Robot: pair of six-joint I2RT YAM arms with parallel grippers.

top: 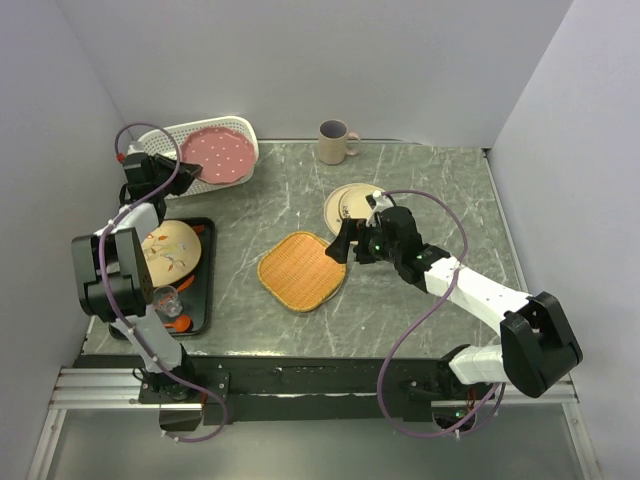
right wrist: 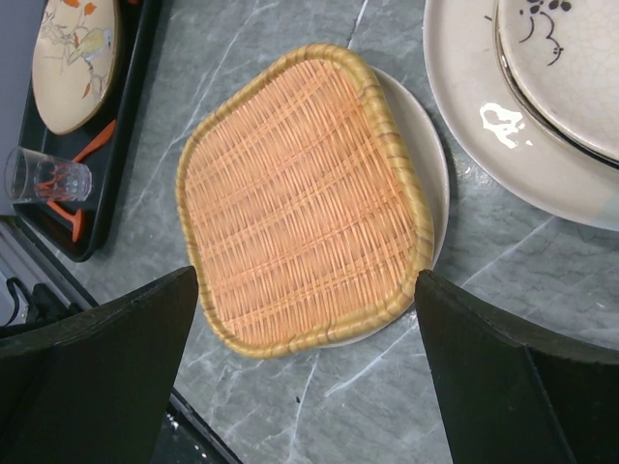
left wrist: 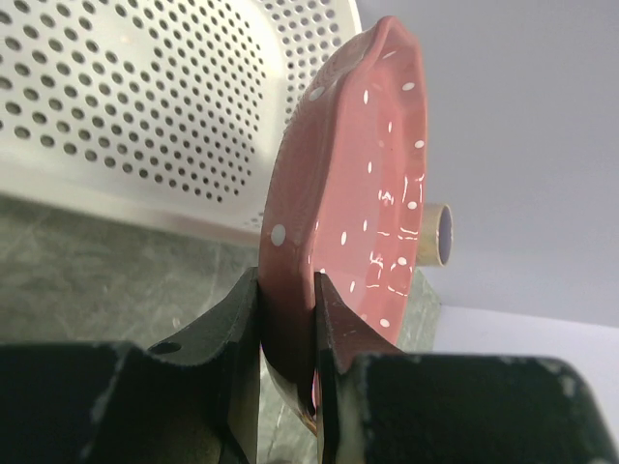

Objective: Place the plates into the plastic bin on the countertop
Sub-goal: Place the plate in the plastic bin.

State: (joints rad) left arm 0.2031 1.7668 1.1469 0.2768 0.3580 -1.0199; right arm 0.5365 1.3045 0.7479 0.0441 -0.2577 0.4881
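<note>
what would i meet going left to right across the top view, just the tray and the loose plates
black tray → pink dotted plate → woven tan-orange plate → pale plate stack; the mug overlaps the last two, so it is left out

A round pink plate with white dots (top: 218, 153) is over the white perforated plastic bin (top: 240, 128) at upper left, its rim pinched between the left fingers (left wrist: 237, 319). Stacked cream plates (top: 350, 207) and a woven tan-orange plate (top: 302, 270) lie mid-frame on the grey-green marble tabletop (top: 430, 190).

Pink white-dotted plate (left wrist: 368, 193), white perforated bin (left wrist: 145, 97), tan-orange woven plate (right wrist: 305, 193), grey-green white-veined countertop (top: 280, 200)
</note>
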